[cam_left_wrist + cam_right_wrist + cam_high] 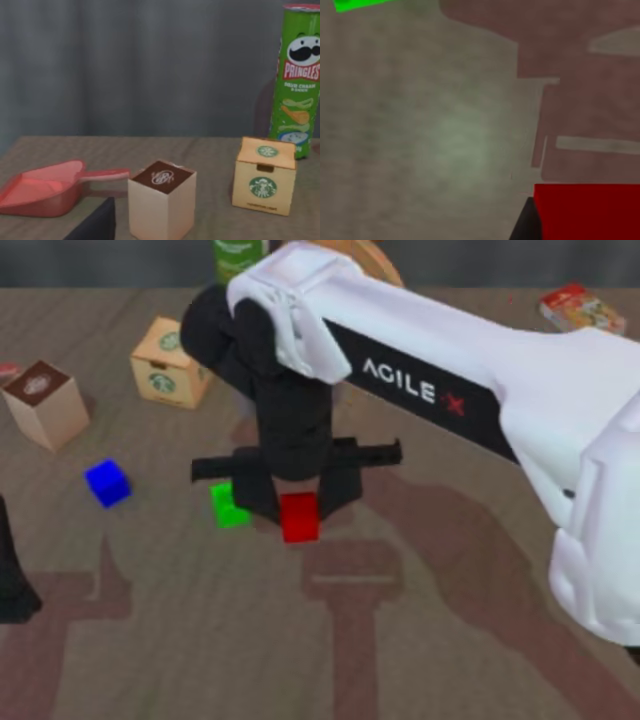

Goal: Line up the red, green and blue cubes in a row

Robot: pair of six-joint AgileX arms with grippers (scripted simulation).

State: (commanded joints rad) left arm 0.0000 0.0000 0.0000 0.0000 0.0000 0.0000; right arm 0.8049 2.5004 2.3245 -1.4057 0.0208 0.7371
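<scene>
The red cube (pixel 299 520) sits low between the black fingers of my right gripper (pixel 298 504), which is shut on it near the table's middle. In the right wrist view the red cube (pixel 587 212) fills the lower corner with one dark finger (pixel 525 225) pressed against its side. The green cube (pixel 228 506) lies on the table just left of the red one, partly under the gripper, and its edge (pixel 355 5) shows in the right wrist view. The blue cube (pixel 107 483) rests alone farther left. My left gripper (pixel 12 590) is parked at the left edge.
Two tan logo boxes (pixel 168 362) (pixel 45 402) stand at the back left. A green Pringles can (pixel 299 80) rises behind them, and a red scoop (pixel 45 187) lies beside them. A red printed packet (pixel 582 308) lies at the back right.
</scene>
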